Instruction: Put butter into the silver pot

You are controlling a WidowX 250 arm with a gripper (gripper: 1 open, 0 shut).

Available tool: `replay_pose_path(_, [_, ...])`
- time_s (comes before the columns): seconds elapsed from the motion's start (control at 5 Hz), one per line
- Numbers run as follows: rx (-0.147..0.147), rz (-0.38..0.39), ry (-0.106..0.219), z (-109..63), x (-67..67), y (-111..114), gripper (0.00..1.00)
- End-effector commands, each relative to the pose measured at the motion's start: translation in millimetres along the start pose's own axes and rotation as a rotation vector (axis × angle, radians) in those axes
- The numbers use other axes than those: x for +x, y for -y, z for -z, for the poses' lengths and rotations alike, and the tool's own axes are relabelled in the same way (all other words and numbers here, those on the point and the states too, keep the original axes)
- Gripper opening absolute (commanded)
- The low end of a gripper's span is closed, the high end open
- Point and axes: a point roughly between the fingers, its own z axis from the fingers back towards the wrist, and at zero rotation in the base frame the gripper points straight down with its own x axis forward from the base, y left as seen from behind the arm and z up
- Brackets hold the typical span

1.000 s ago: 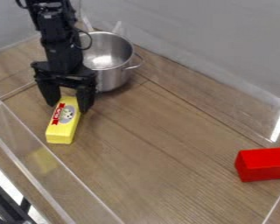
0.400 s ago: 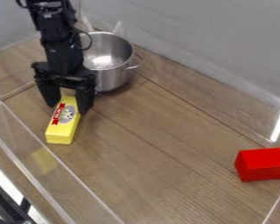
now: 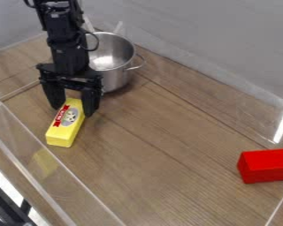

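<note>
Since a second ago the arm has shifted slightly toward the right and nearer the camera, and the pincer [image 3: 71, 98] is still at the far end of the butter [image 3: 66, 123]; the butter itself has turned slightly, its far end shifting to the right. Its two dark fingers [image 3: 93, 96] stand spread apart, one on each side of the butter's far end, and whether they touch the block cannot be told from this view. That yellow stick lies flat on the wooden counter [image 3: 168, 132], label up, just in front of the silver pot [image 3: 112, 59] and a little to the pot's left, apart from its wall. Upright on the counter, the pot shows a small side handle on its right, and the dark arm rises in front of its left wall. Well away from the pot, toward the near right corner of the counter, lies a red rectangular block [image 3: 264, 164].
</note>
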Motion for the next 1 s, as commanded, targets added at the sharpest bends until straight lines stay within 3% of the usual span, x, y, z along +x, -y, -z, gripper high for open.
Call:
replay_pose_path(0.0, [0.019,0.008,0.067,-12.1,9.8,9.0,1.0])
replay_pose_path(0.6, [0.034,0.014,0.046,7.3,-0.2,1.7,1.0])
replay_pose_path(0.8, [0.038,0.026,0.038,12.4,-4.9,-3.1,0.0])
